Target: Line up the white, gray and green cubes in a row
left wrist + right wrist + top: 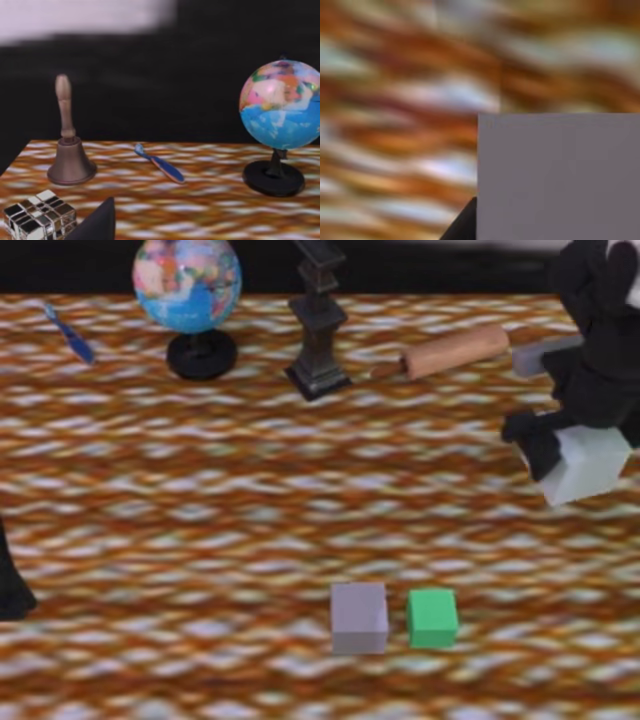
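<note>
Right claw (560, 455) around white cube (590, 468)

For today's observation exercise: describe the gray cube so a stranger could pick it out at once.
Start at the globe at the table's far left, then drop to the near edge, centre. Two cubes sit side by side, apart. The gray cube is the larger, left one; the green cube is smaller.

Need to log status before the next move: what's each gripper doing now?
Left gripper: parked at the table's left edge, cannot be told.
Right gripper: closed on the white cube, near the right edge.
</note>
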You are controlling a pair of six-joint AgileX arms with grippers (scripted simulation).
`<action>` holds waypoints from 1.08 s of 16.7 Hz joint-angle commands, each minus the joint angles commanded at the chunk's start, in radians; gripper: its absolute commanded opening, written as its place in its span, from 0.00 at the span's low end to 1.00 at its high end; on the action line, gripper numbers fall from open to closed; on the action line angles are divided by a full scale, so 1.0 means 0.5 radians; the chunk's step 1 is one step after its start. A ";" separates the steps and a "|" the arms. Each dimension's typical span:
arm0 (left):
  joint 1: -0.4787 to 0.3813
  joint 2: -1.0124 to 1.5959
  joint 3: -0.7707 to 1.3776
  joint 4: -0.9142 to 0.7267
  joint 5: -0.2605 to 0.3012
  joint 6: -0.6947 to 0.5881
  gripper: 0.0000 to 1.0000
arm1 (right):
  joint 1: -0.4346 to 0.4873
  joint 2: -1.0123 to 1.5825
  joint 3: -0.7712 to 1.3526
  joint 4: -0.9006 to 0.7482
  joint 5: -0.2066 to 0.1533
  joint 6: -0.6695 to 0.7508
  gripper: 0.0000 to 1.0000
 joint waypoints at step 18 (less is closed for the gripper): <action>0.000 0.000 0.000 0.000 0.000 0.000 1.00 | 1.529 0.490 1.000 -0.500 0.015 2.085 0.00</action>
